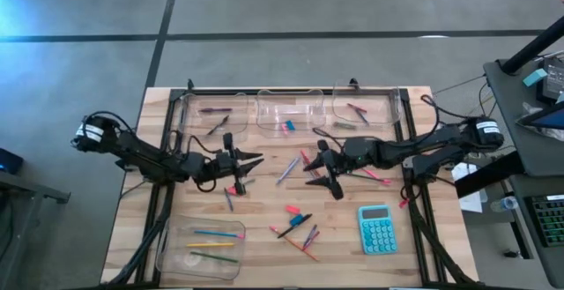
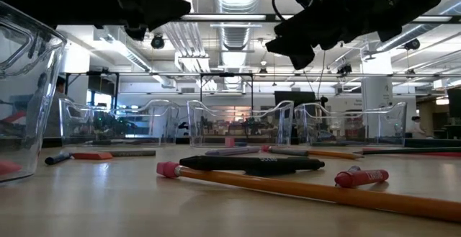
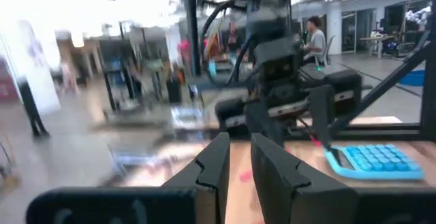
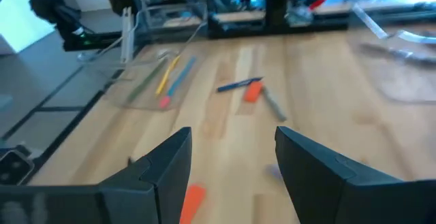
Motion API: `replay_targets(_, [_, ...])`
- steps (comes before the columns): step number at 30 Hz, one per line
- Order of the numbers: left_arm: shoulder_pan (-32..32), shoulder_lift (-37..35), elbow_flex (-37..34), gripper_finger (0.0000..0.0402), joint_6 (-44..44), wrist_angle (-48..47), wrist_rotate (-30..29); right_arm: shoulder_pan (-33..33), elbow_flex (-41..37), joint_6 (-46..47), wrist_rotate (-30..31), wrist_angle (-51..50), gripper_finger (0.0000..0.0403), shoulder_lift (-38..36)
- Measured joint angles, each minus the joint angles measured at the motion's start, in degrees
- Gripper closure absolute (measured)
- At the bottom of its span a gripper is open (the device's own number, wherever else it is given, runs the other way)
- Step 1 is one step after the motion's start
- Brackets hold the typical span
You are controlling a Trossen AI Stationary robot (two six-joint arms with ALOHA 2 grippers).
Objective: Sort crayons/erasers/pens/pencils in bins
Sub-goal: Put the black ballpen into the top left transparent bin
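bright overhead light | left wrist view motion-blurred | low foreground soft
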Motion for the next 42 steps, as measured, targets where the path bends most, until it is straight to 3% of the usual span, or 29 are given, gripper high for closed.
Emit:
replay_targets(4, [0.0, 1.3, 0.1, 0.0355, -13.6, -2.7, 0.0, 5.0, 0.0, 4.0, 9.7, 0.1, 0.0202, 1.7])
replay_targets(11, [0.0, -0.6, 0.4, 0.0355, -19.7, -4.7, 3.8, 14.0, 0.0, 13.6, 28.7, -0.4, 0.0202, 3.4])
replay_targets(19, [-1.3, -2.9, 0.0, 0.0355, -27.0, -15.7, 11.7, 20.0, 0.0, 24.2, 44.2, -3.7, 0.0202, 5.7])
replay_targets(30, [-5.8, -12.0, 0.0, 0.0355, -22.2, -21.1, 11.2, 23.5, 3.6, 27.3, 45.2, -5.3, 0.0202, 12.2])
replay_targets(35, [-8.4, -17.5, 0.0, 0.0355, -20.2, -26.4, 4.7, 25.3, 7.9, 25.1, 44.6, -14.8, 0.0202, 13.2])
replay_targets(42, [-9.4, -18.7, -0.1, 0.0355, -19.1, -26.3, 4.2, 27.3, 12.3, 16.2, 34.5, -15.0, 0.0202, 16.2])
